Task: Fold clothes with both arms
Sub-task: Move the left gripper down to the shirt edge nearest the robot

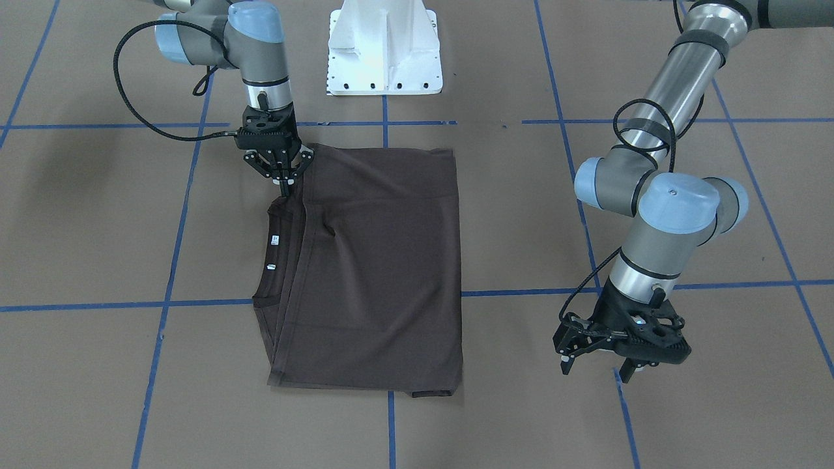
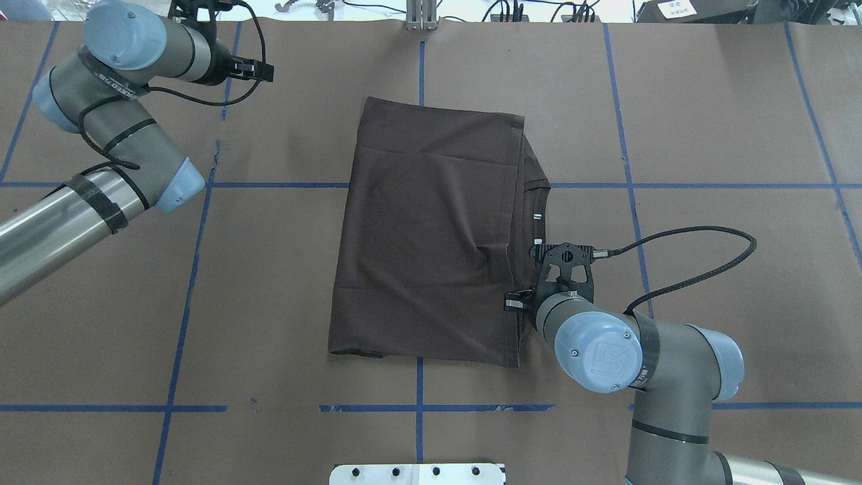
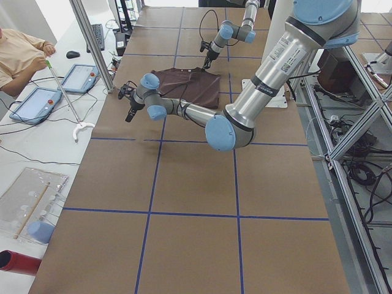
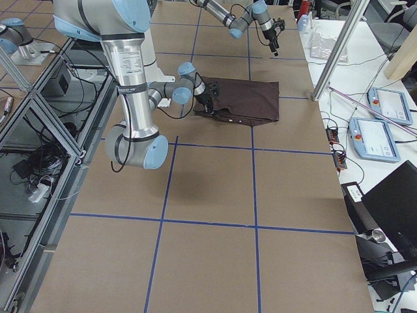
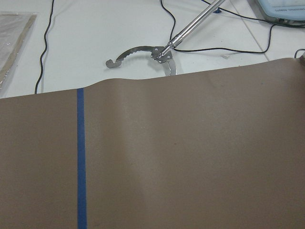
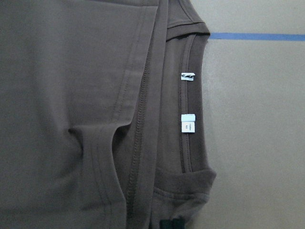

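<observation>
The dark brown-grey T-shirt (image 1: 378,260) lies folded in a rectangle at the table's middle, seen in the overhead view (image 2: 431,236) too. Its ribbed collar (image 6: 188,143) and two white neck tags (image 6: 188,123) show on the side toward my right arm. My right gripper (image 1: 284,187) points down at a slant with its tips together on the shirt's shoulder edge next to the collar; one fingertip (image 6: 169,224) shows at the bottom of the right wrist view. My left gripper (image 1: 596,368) is open and empty above bare table, well away from the shirt, near the table's far edge (image 2: 259,70).
The white pedestal base (image 1: 384,52) stands at the robot's side. Blue tape lines (image 1: 163,306) grid the brown table cover. Beyond the far table edge a metal reacher tool (image 5: 157,52) lies on a white desk. An operator (image 3: 18,55) sits there with tablets.
</observation>
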Robot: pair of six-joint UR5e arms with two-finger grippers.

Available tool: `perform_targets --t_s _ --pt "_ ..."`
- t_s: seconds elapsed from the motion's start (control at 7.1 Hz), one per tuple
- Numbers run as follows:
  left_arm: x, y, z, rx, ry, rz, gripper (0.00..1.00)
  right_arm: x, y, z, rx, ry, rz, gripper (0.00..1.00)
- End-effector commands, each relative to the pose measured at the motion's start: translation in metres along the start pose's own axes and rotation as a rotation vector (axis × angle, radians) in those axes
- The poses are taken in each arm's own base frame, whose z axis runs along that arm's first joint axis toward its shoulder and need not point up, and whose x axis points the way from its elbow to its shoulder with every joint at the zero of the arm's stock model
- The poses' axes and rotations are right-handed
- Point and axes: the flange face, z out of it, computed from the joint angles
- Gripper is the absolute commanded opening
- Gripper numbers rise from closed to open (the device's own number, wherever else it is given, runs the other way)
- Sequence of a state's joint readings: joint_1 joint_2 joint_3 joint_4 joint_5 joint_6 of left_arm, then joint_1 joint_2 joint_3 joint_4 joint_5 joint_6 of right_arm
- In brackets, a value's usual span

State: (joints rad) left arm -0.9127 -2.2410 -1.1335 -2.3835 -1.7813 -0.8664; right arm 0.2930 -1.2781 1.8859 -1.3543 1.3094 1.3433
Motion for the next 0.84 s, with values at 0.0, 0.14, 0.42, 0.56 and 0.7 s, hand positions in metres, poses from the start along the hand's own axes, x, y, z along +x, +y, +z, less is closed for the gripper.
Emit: perform_targets --t_s 0.0,0.14,0.42,0.56,0.7 --pt "0.025 0.019 -0.007 -0.012 0.038 -0.034 1.00 0.001 -0.004 -0.001 0.008 -0.003 -0.013 0.99" --pt "0.041 0.036 -0.021 -0.014 0.079 -0.054 1.00 -0.005 -0.013 -0.024 0.010 -0.048 0.002 1.00" --pt "0.076 0.095 -0.068 -0.043 0.191 -0.190 1.00 -0.002 -0.026 -0.079 -0.010 -0.159 0.086 1.00" --pt "0.099 0.151 -0.103 -0.099 0.262 -0.292 1.00 0.008 -0.029 -0.100 -0.019 -0.189 0.205 1.00" --pt "0.109 0.197 -0.141 -0.162 0.311 -0.423 0.97 0.007 -0.032 -0.114 -0.025 -0.229 0.308 1.00"
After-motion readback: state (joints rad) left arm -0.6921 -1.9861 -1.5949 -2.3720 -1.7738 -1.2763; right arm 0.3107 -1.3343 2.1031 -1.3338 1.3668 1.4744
